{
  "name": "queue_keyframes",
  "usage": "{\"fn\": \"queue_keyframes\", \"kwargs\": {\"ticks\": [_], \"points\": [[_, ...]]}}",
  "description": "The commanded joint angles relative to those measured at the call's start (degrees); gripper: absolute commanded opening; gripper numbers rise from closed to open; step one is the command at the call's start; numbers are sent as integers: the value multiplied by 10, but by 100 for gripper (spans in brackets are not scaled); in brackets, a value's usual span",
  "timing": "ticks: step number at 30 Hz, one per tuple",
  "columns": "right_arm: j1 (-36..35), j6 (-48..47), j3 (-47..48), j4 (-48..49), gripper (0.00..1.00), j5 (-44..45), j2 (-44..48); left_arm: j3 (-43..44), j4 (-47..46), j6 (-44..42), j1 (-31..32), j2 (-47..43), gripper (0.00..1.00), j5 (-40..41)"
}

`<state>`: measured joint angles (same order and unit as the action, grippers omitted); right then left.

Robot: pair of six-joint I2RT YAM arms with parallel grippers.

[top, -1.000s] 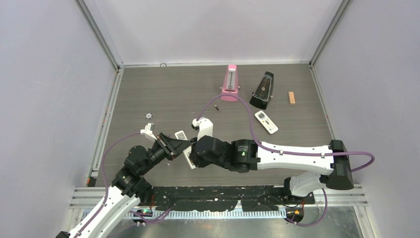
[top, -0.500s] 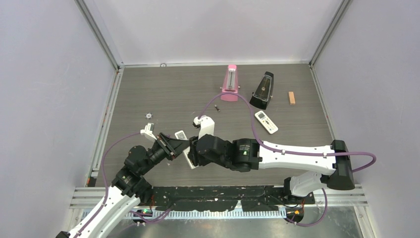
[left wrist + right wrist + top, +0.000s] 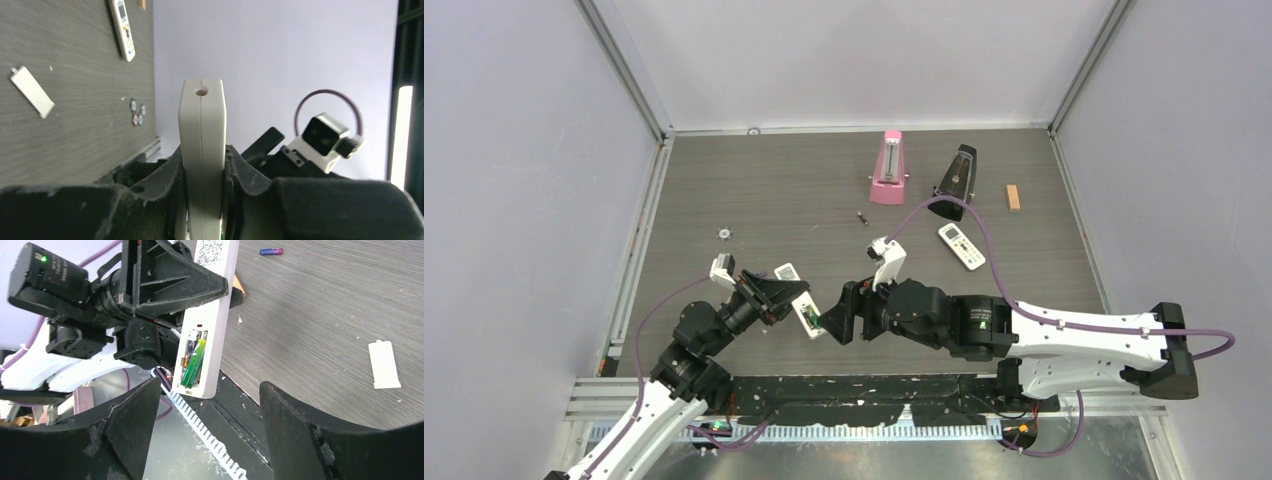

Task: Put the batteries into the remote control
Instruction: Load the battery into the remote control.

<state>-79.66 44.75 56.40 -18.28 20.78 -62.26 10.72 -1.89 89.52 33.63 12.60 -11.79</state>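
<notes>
The slim white remote control (image 3: pixel 807 314) is clamped edge-on in my left gripper (image 3: pixel 782 297), which is shut on it (image 3: pixel 201 150). Its open back faces the right wrist camera, with a green battery (image 3: pixel 194 362) and a darker battery (image 3: pixel 190 347) lying side by side in the bay. My right gripper (image 3: pixel 836 322) hangs open just right of the remote's lower end, its fingers (image 3: pixel 125 420) apart and holding nothing. A bluish-purple battery (image 3: pixel 271 251) lies loose on the table, and a dark one (image 3: pixel 862 217) sits farther back. The white battery cover (image 3: pixel 384 365) rests flat on the table.
A pink metronome (image 3: pixel 888 168) and a black metronome (image 3: pixel 955 183) stand at the back. An orange block (image 3: pixel 1013 197) and a broader white remote (image 3: pixel 961 246) lie at the right. A small round piece (image 3: pixel 723 234) sits at the left. The table's near rail (image 3: pixel 210 435) runs under my right gripper.
My right gripper has opened and drawn back to the right, off the remote. The left gripper still holds the remote, now tilted slightly more toward the right.
</notes>
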Motion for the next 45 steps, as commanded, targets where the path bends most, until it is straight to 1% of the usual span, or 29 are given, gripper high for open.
{"fn": "queue_keyframes", "kwargs": {"ticks": [1, 2, 3, 4, 6, 8, 14, 18, 22, 23, 25, 33, 38, 45], "points": [[-1, -2, -52, 138, 78, -30, 33, -21, -54, 130, 0, -26, 0, -4], [-1, -2, -58, 165, 78, -38, 37, -25, -55, 143, 0, -33, 0, -2], [-1, -2, -66, 172, 78, -41, 39, -25, -51, 153, 0, -40, 0, 1], [-1, -1, -68, 197, 78, -46, 40, -22, -39, 160, 0, -47, 0, 2], [-1, 0, -73, 215, 78, -52, 39, -14, -11, 167, 0, -62, 0, 8], [-1, 4, -74, 223, 77, -52, 36, -6, 7, 170, 0, -72, 0, 13], [-1, 19, -82, 242, 71, -49, 31, -9, 1, 179, 0, -77, 0, 11], [-1, 28, -87, 251, 63, -45, 30, -11, -12, 181, 0, -76, 0, 10], [-2, 31, -84, 242, 52, -42, 24, -11, -16, 182, 0, -76, 0, 10], [-1, 33, -83, 235, 48, -40, 21, -11, -16, 182, 0, -75, 0, 10], [-1, 36, -74, 223, 44, -39, 13, -13, -19, 182, 0, -76, 0, 9], [-2, 37, -61, 204, 41, -39, -6, -20, -18, 184, 0, -84, 0, 13], [-1, 43, -61, 201, 37, -35, -10, -20, -18, 184, 0, -86, 0, 12], [-1, 51, -54, 202, 35, -41, -23, -16, -22, 166, 0, -86, 0, 10]]}}
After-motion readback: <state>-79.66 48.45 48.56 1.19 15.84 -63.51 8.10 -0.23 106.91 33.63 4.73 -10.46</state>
